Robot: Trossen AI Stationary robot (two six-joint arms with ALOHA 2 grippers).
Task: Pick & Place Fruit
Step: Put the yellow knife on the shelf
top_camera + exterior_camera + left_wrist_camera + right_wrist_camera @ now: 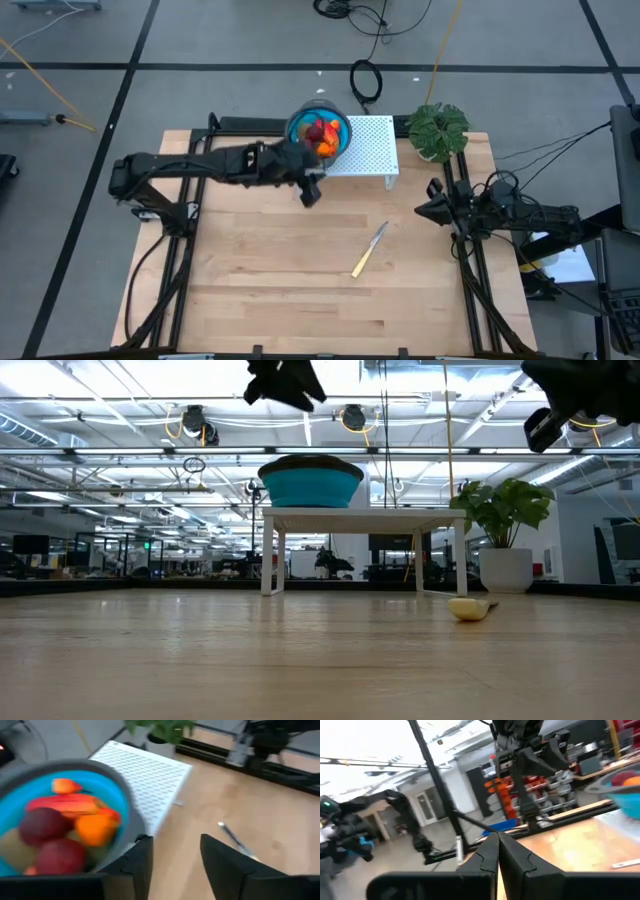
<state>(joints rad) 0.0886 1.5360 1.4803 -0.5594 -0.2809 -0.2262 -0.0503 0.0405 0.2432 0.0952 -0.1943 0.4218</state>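
Note:
The fruit [320, 134] lies in a blue bowl [341, 128] that stands on a white perforated stand [368, 150] at the table's far side. In the left wrist view the bowl [114, 790] holds two dark red round pieces [42, 825], an oblong red-yellow piece [65, 804] and orange pieces [95, 830]. My left gripper [310, 192] is open and empty, just near of the bowl and raised above the table. My right gripper [428, 208] is shut and empty, raised at the table's right side.
A slim yellow-handled knife [368, 249] lies on the wooden table, right of centre. A leafy green plant in a white pot [438, 128] stands at the far right, beside the stand. The bare table top [270, 280] stretches toward the near edge.

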